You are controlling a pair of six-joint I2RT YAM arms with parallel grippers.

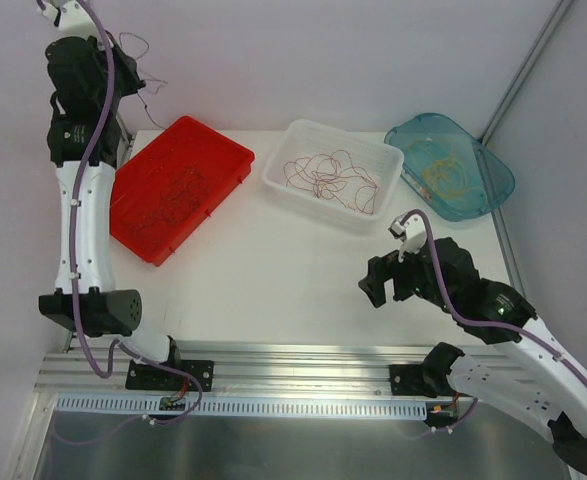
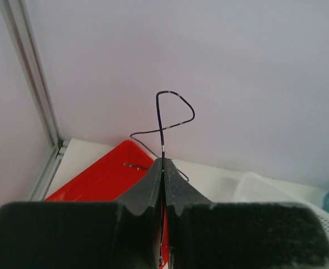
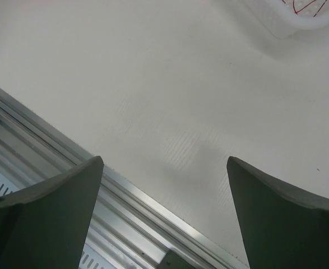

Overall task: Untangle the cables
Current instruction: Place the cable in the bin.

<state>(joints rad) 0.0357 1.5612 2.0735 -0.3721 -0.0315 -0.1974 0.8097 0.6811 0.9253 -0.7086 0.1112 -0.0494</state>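
My left gripper [image 1: 136, 78] is raised above the table's far-left corner, shut on a thin dark cable [image 1: 133, 45]. In the left wrist view the fingertips [image 2: 157, 168] are pressed together and the dark cable [image 2: 175, 112] curls up in a loop above them. Its other end runs down between the pads. More dark cables [image 1: 178, 190] lie in the red tray [image 1: 228, 150]. Red cables [image 1: 323, 175] fill the white basket [image 1: 373, 215], and yellow cables [image 1: 443, 170] lie in the teal container [image 1: 493, 185]. My right gripper [image 1: 388, 293] hovers open over the bare table with nothing between its fingers [image 3: 69, 185].
The aluminium rail [image 1: 293, 360] runs along the near table edge, below the right gripper [image 3: 164, 159]. A corner of the white basket [image 3: 299, 17] shows at the top of the right wrist view. A metal frame post [image 2: 32, 84] stands left of the raised left gripper [image 2: 164, 162].
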